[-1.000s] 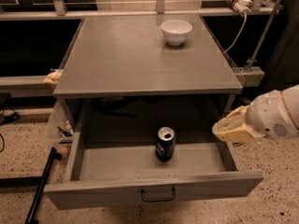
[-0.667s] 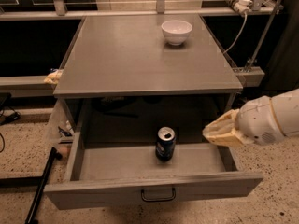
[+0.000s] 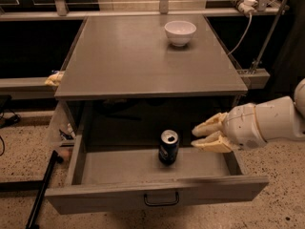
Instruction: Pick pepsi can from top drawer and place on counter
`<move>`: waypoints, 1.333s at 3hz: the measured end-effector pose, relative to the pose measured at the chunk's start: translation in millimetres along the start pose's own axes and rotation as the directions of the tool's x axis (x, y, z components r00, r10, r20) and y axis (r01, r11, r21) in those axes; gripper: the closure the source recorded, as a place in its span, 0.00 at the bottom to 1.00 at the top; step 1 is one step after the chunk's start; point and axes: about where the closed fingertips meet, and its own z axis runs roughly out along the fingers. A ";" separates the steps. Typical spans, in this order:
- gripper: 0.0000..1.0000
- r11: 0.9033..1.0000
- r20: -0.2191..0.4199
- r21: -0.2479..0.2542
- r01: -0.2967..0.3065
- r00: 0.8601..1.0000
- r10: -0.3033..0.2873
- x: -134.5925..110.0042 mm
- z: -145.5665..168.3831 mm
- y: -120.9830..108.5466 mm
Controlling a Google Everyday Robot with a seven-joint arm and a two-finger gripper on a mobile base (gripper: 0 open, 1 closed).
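Observation:
The pepsi can [image 3: 168,147] stands upright in the middle of the open top drawer [image 3: 119,165], dark blue with a silver top. The drawer's front panel carries a small black bar handle [image 3: 161,199]. My gripper [image 3: 195,136] comes in from the right over the drawer, its two cream fingers [image 3: 209,125] spread apart and pointing left at the can, a short gap away from it. It holds nothing. The grey counter [image 3: 128,56] lies above the drawer.
A white bowl [image 3: 180,32] sits at the back right of the counter. A railing and a white cable [image 3: 243,27] run behind and to the right. A black pole [image 3: 40,190] leans at the drawer's left. Speckled floor surrounds the cabinet.
My gripper has moved left across the drawer, from its right edge to close beside the can. The can and drawer have not moved.

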 end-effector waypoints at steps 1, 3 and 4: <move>0.25 1.000 0.013 0.004 0.020 1.000 -0.020 5.2 20.0 -8.3; 0.18 1.000 0.048 -0.005 0.002 0.999 -0.002 18.5 63.3 -21.8; 0.21 1.000 0.058 -0.012 -0.008 0.998 0.008 22.7 84.5 -26.3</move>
